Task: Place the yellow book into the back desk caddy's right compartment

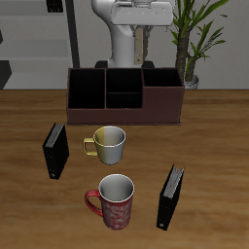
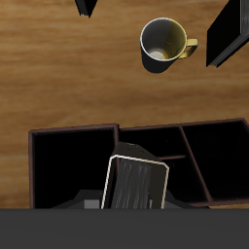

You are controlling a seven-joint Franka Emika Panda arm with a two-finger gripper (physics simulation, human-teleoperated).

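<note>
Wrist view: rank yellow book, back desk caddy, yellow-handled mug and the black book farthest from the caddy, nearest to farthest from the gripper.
1. yellow book: at the gripper, over the caddy.
2. back desk caddy: directly below.
3. yellow-handled mug: on the table past the caddy's front.
4. black book: beyond the mug, toward the table's front edge.

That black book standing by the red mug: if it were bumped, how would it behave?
The black book stands on a thin edge, so it would probably topple easily. It looks rigid, so likely falls as one slab, perhaps against the red mug.
</note>
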